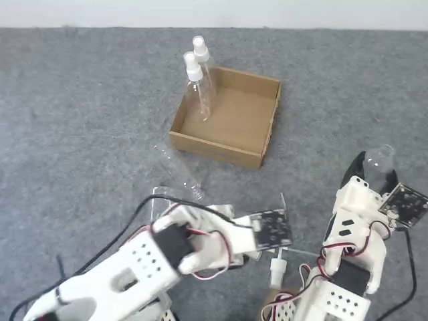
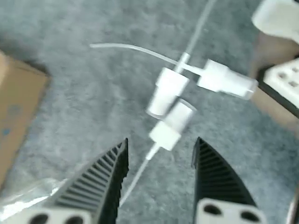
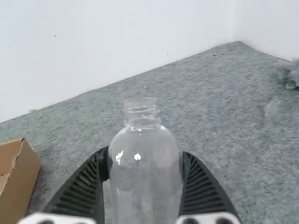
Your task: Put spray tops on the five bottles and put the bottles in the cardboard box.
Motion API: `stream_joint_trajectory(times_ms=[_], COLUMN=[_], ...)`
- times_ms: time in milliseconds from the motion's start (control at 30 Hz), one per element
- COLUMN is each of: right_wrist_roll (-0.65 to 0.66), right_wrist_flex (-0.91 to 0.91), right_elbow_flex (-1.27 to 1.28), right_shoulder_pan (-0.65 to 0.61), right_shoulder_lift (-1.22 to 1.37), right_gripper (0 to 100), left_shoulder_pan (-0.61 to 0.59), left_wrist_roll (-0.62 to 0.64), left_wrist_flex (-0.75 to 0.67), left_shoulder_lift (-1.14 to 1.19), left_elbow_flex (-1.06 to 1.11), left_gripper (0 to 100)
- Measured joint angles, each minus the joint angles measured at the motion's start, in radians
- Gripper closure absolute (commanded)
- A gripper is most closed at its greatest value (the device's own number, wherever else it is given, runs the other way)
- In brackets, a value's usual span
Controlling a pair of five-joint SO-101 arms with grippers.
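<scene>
My right gripper (image 3: 144,156) is shut on a clear bottle (image 3: 142,135) with a bare open neck, held upright above the carpet at the right (image 1: 381,158). My left gripper (image 2: 161,140) is open just above a small heap of white spray tops (image 2: 168,91) with thin dip tubes; one top (image 2: 173,122) lies close between the fingertips. In the high view a spray top (image 1: 277,269) lies between the two arms. Two bottles with spray tops (image 1: 199,87) stand at the far left corner of the cardboard box (image 1: 262,140). Another clear bottle (image 1: 177,168) lies on the carpet in front of the box.
Grey carpet covers the whole table. The box corner appears beside my left gripper (image 2: 18,107) and at the edge of the right wrist view (image 3: 14,177). The left arm's body (image 1: 134,267) and right arm's base (image 1: 341,294) take up the near edge.
</scene>
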Motion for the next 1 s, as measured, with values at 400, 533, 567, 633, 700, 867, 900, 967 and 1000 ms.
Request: stream_joint_trajectory(times_ms=[400,533,567,633,700,867,900,967,1000], right_wrist_roll=[0.0,0.0,0.0,0.0,0.0,0.0,0.0,0.0,0.0], right_wrist_flex=[0.0,0.0,0.0,0.0,0.0,0.0,0.0,0.0,0.0], right_elbow_flex=[0.0,0.0,0.0,0.0,0.0,0.0,0.0,0.0,0.0], right_shoulder_pan=[0.003,0.003,0.003,0.003,0.003,0.003,0.003,0.003,0.003], right_shoulder_lift=[0.0,0.0,0.0,0.0,0.0,0.0,0.0,0.0,0.0], right_gripper=[98.2,98.1,98.1,98.1,98.1,98.1,98.1,98.1,98.1], left_shoulder_pan=[0.032,0.034,0.034,0.032,0.032,0.031,0.031,0.031,0.031], left_wrist_roll=[-0.026,-0.034,-0.034,-0.034,-0.034,-0.037,-0.035,-0.037,-0.037], left_wrist_flex=[-0.138,-0.163,-0.17,-0.18,-0.196,-0.238,-0.245,-0.249,-0.249], left_shoulder_lift=[0.313,0.348,0.359,0.385,0.419,0.517,0.535,0.557,0.56], left_elbow_flex=[-0.015,-0.015,-0.015,-0.015,-0.015,-0.017,-0.017,-0.017,-0.017], left_gripper=[80,80,80,80,81,88,89,90,91])
